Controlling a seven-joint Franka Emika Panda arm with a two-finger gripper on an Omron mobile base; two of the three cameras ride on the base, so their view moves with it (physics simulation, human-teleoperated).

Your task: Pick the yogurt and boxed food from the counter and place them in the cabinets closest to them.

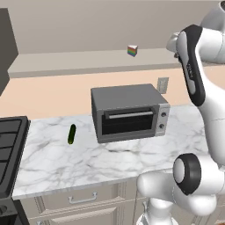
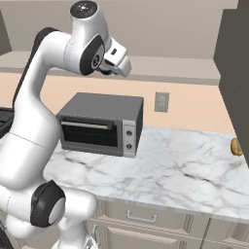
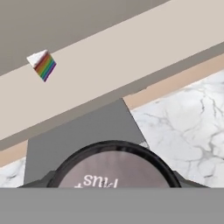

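The yogurt (image 3: 113, 168), a round dark-rimmed cup with a paler printed top, sits right at the bottom of the hand view, held in the air. My gripper (image 2: 108, 69) is shut on it, raised above the toaster oven (image 2: 99, 124) and level with the beige shelf floor of the upper cabinets (image 2: 170, 68). The fingertips show at both sides of the cup. The white marble counter (image 1: 66, 162) runs below. The boxed food is out of view.
A rainbow-striped slice of cake (image 1: 132, 50) stands on the shelf floor (image 1: 88, 61). A green cucumber (image 1: 71, 134) lies left of the toaster oven (image 1: 129, 112). A black stove (image 1: 9, 149) borders the counter's left end. A dark cabinet door (image 2: 236, 73) and a small brown item (image 2: 236, 147) are at the right.
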